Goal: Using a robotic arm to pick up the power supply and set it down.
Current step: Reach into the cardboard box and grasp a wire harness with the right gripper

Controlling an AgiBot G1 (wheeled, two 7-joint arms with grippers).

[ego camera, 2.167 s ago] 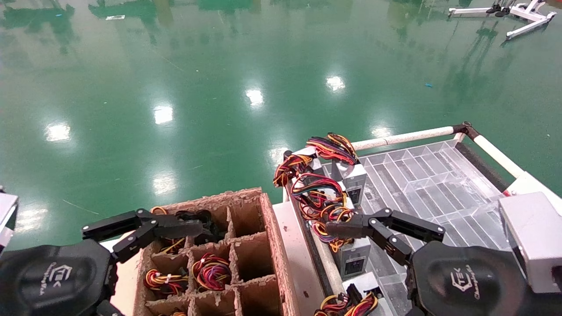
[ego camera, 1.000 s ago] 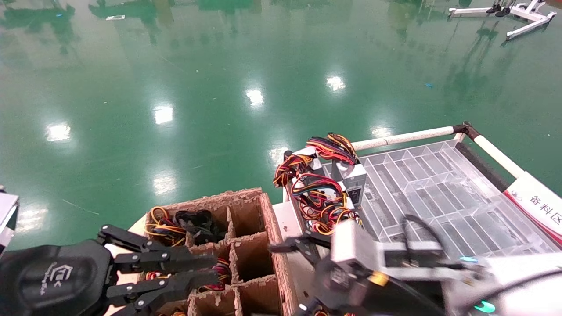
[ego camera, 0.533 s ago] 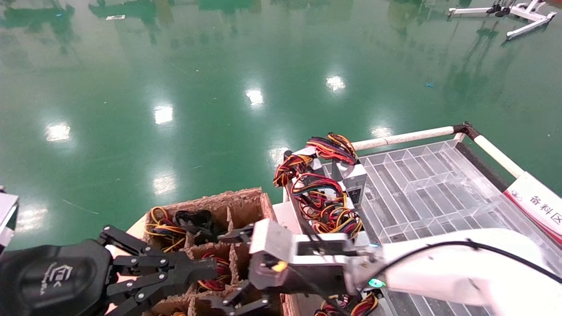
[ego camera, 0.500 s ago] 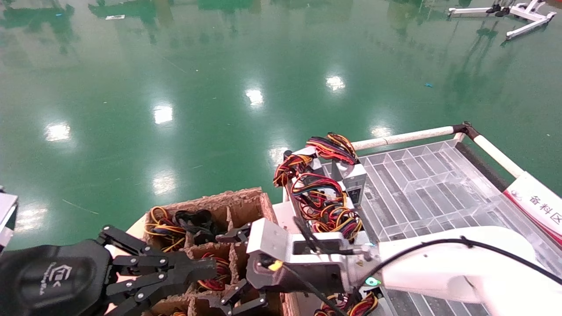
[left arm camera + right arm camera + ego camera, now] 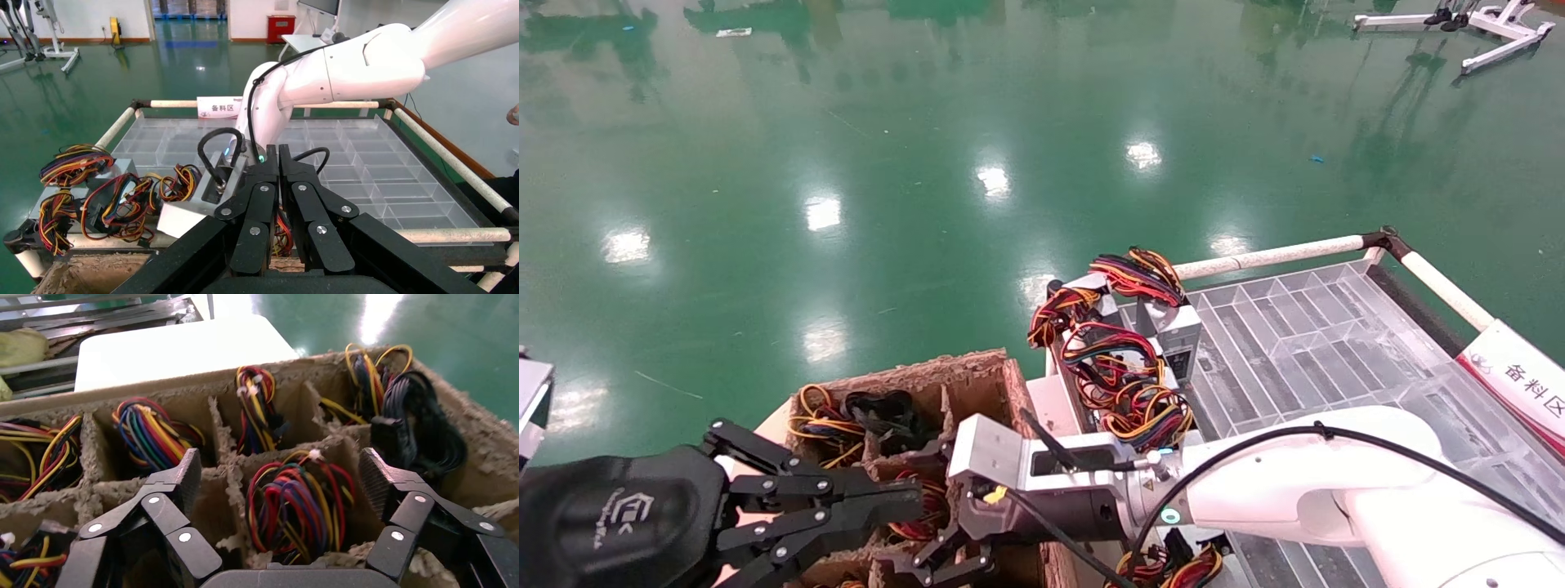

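Currently your right gripper [image 5: 278, 490] hangs with fingers spread wide over a cell of the cardboard divider box [image 5: 977, 377], straddling a power supply [image 5: 300, 505] whose wire bundle sits upright in that cell, untouched. Your left gripper [image 5: 878, 502] idles beside the box, fingers pressed together.

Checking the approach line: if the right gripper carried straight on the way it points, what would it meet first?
Most likely the tied wire bundle in the cardboard divider box cell between the open right gripper's fingers, though depth is unclear.
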